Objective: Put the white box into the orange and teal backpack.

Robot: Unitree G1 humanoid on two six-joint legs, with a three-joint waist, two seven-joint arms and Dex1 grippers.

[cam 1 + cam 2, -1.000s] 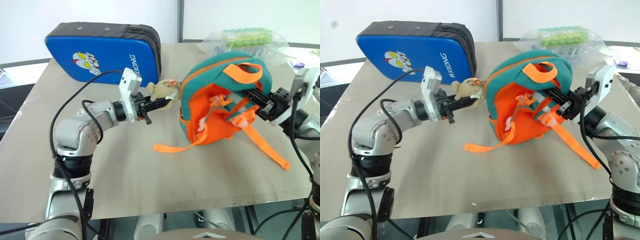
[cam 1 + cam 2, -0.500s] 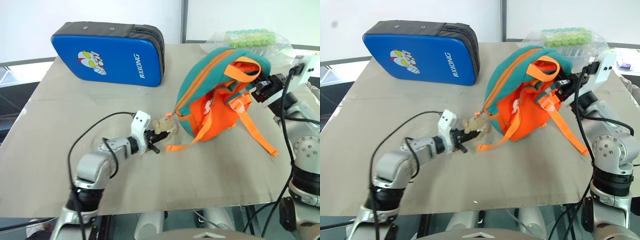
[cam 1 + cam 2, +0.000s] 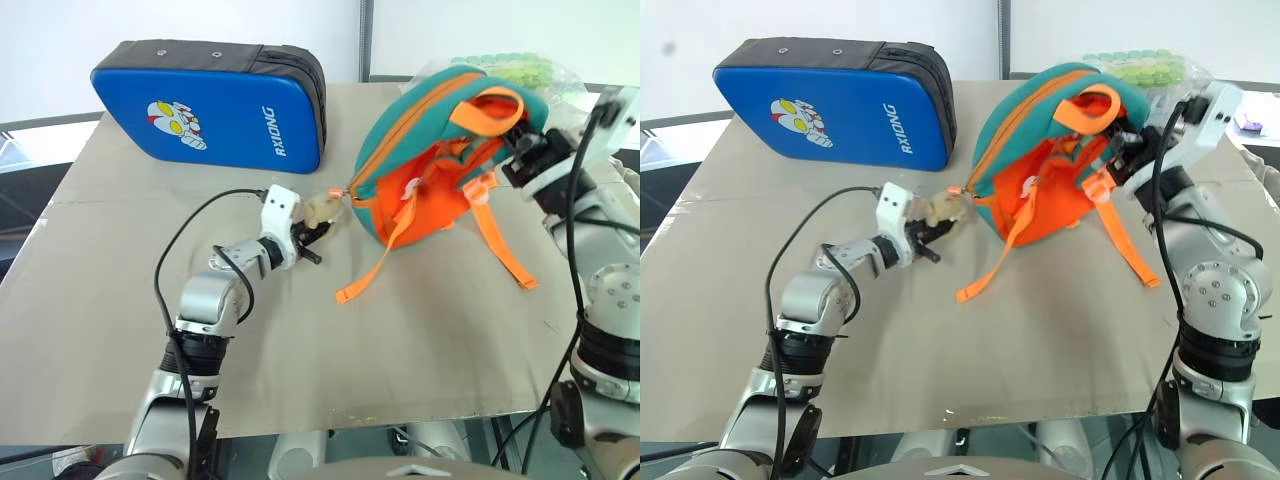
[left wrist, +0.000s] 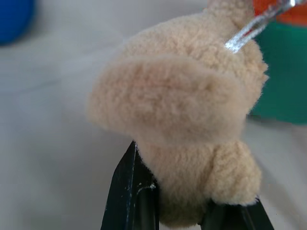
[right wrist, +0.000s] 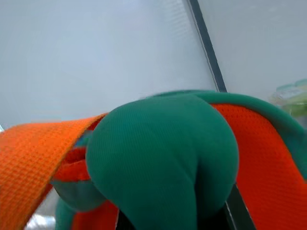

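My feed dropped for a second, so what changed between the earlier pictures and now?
The left tool, shut on the plush charm, came down toward the table, drawing the charm away from the backpack. The right tool kept its grip on the backpack's top and raised it. The blue case stayed put.

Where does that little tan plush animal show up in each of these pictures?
Left eye view: plush charm, middle, at the left claw.
Right eye view: left of centre.
Left wrist view: close up, pinched between black fingers.
Right wrist view: not seen.
Shared landmark: orange and teal backpack.
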